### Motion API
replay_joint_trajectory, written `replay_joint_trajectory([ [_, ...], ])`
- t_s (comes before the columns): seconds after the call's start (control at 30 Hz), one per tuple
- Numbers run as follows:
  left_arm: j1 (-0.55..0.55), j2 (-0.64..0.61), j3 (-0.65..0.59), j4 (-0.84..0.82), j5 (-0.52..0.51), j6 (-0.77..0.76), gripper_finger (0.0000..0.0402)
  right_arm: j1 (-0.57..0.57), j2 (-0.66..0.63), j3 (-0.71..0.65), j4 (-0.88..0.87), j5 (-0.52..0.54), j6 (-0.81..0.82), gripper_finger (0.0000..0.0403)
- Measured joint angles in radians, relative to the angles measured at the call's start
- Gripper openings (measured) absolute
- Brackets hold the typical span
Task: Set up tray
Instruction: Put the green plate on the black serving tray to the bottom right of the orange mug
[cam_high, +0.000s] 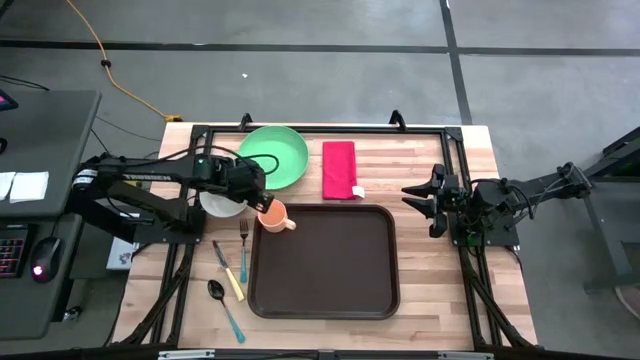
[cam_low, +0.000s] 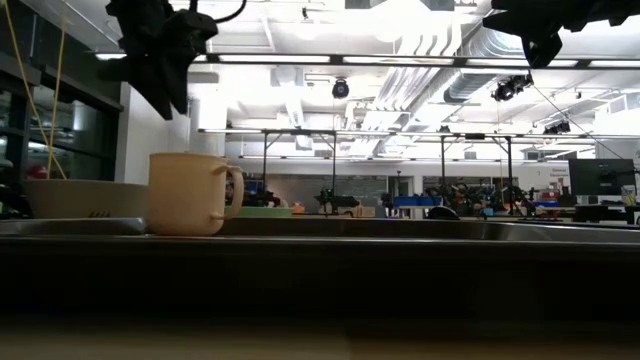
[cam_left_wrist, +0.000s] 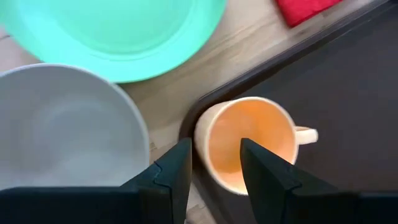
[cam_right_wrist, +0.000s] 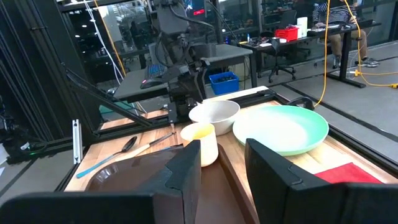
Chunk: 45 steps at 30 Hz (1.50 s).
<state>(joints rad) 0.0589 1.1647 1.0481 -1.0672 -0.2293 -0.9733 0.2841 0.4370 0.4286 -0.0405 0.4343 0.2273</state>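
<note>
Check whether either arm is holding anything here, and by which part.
Nothing is held. The left gripper hangs open above the cup, jaws well clear of its rim. The right gripper waits open, empty, beside the tray.

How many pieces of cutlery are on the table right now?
3, all on the bare wood left of the tray: a fork nearest it, a yellow-handled knife beside the fork, and a teal-handled spoon nearest the front edge. None appears hidden.

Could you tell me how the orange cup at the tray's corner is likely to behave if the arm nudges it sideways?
The orange cup stands upright and looks empty, so it is probably light and would slide easily. It sits by the tray rim, which might catch its base and tip it. On its side, its handle would likely limit rolling.
</note>
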Motion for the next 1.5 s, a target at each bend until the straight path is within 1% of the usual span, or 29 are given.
replay_joint_trajectory([
  [0.17,0.000,-0.030,0.000,-0.032,-0.010,0.000,0.0168,0.000,0.000,0.000,-0.006,0.000,-0.051,0.0103],
  [0.23,0.000,-0.033,0.000,-0.039,-0.011,0.000,0.0168,0.000,0.000,0.000,-0.007,0.000,-0.094,0.0103],
  [0.3,0.000,-0.032,0.000,-0.037,-0.011,0.005,0.0168,0.000,-0.001,0.000,-0.014,0.000,-0.102,0.0103],
  [0.43,0.000,-0.032,0.000,-0.036,-0.011,0.024,0.0168,0.000,-0.005,0.000,-0.051,0.014,-0.026,0.0103],
  [0.53,0.000,-0.032,0.000,-0.036,-0.014,0.026,0.0168,0.000,-0.013,0.000,-0.111,0.020,0.020,0.0103],
  [0.73,0.000,-0.031,0.000,-0.035,-0.018,0.030,0.0168,0.000,-0.014,0.000,-0.144,0.003,0.032,0.0103],
  [0.83,0.000,-0.031,0.000,-0.031,-0.024,0.036,0.0168,0.000,-0.019,-0.031,-0.100,0.004,0.035,0.0103],
  [1.03,0.005,-0.031,0.000,0.022,-0.044,0.089,0.0168,0.000,-0.045,-0.147,0.088,-0.013,0.036,0.0103],
  [1.17,0.055,-0.031,0.000,0.073,-0.047,0.138,0.0168,0.000,-0.071,-0.186,0.122,-0.026,0.045,0.0103],
  [1.3,0.129,-0.028,0.000,0.150,-0.022,0.240,0.0168,0.000,-0.092,-0.223,0.122,-0.032,0.086,0.0103],
  [1.5,0.250,-0.028,0.000,0.210,0.018,0.349,0.0168,0.000,-0.099,-0.230,0.123,-0.090,0.085,0.0103],
])
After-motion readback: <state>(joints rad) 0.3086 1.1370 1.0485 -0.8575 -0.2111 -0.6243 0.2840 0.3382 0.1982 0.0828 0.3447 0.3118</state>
